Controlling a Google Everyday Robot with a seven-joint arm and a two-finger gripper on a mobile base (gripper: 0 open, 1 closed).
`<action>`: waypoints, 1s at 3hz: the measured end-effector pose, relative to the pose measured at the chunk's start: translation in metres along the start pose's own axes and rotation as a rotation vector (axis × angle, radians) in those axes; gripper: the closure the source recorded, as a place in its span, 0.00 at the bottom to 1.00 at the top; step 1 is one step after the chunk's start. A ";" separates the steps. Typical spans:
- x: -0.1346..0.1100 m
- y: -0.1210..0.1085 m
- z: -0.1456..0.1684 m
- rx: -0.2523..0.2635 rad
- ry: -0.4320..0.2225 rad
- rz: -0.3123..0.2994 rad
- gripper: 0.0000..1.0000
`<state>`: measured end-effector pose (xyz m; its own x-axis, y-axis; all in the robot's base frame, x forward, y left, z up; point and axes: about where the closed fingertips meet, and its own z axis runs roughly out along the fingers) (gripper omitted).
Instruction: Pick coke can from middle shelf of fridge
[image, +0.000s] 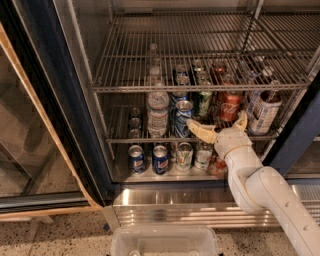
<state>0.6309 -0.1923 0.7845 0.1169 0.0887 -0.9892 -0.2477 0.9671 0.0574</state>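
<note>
The coke can (229, 105) is red with white script and stands upright on the middle shelf (125, 140), a wire rack, right of centre in the fridge (60, 100). My gripper (218, 123) is open, on a white arm coming up from the lower right. It sits at the shelf's front rail, just in front of and slightly below the coke can. Its left finger (199, 130) reaches across a blue can (182, 118). Its right finger (242, 121) points up by the coke can's lower right. Nothing is held.
A water bottle (157, 113), a green can (203, 103) and a white-and-brown container (262, 112) share the shelf. Blue Pepsi cans (136, 159) and other cans stand on the fridge floor. The open glass door (30, 150) is at left. A white bin (165, 242) sits below the ribbed base panel (170, 207).
</note>
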 end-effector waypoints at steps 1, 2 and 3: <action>0.000 0.000 0.000 0.000 0.000 0.000 0.00; -0.001 -0.012 -0.001 0.059 0.002 -0.006 0.00; -0.004 -0.025 -0.003 0.130 0.003 -0.009 0.00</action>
<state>0.6340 -0.2178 0.7868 0.1156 0.0796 -0.9901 -0.1203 0.9906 0.0656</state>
